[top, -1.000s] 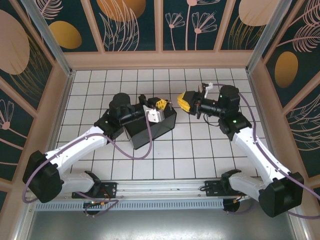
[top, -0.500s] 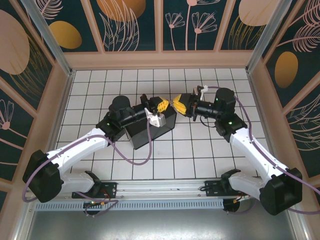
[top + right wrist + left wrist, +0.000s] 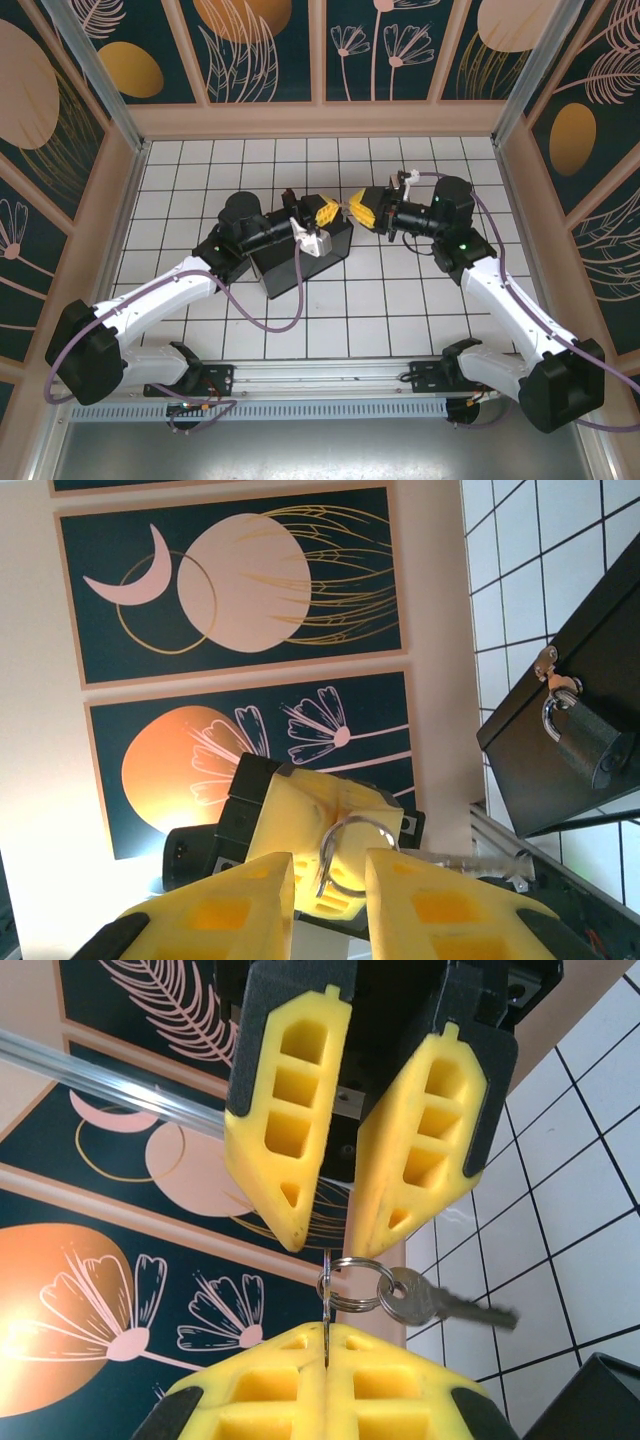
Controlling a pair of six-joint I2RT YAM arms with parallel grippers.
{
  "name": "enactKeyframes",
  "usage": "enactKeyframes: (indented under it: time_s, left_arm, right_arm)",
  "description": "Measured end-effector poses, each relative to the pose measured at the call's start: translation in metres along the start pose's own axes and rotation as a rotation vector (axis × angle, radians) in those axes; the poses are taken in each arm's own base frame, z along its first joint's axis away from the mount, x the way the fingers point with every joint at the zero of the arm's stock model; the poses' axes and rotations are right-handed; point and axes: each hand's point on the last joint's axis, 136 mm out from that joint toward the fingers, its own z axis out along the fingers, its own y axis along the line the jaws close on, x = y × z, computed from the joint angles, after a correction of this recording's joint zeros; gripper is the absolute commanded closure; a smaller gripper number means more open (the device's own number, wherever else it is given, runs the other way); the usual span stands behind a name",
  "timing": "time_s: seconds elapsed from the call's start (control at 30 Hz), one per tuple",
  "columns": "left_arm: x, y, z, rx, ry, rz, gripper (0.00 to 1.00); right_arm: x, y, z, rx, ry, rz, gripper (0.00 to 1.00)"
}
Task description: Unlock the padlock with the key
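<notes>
Arms are reaching inward: left tool (image 3: 327,1338) clenching one of two slim silvery keys on steel ring, right tool (image 3: 328,1242) gaping; right wrist showing dark metal padlock (image 3: 585,738).

A small dark silvery padlock (image 3: 585,742) hung by its shackle from the hasp (image 3: 548,665) of the black box (image 3: 520,770), while a slim grey key (image 3: 440,1305) dangled level on a split ring (image 3: 345,1308) in the air beside that box.

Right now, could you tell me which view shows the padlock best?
Right wrist: the padlock hangs in plain sight from the hasp on the box. Left wrist catches a corner of the box; from the top the padlock is too small to tell.
</notes>
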Motion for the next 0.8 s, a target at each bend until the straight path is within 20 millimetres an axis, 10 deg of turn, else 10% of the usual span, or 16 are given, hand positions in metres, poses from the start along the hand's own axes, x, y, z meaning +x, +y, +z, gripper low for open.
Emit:
enactKeyframes:
  time_s: [0.8]
  left_arm:
    - [-0.0045, -0.0058, 0.0045, 0.014, -0.023, 0.020, 1.00]
  right_arm:
    - [0.0066, -0.0004, 0.0024, -0.004, 0.049, -0.009, 0.91]
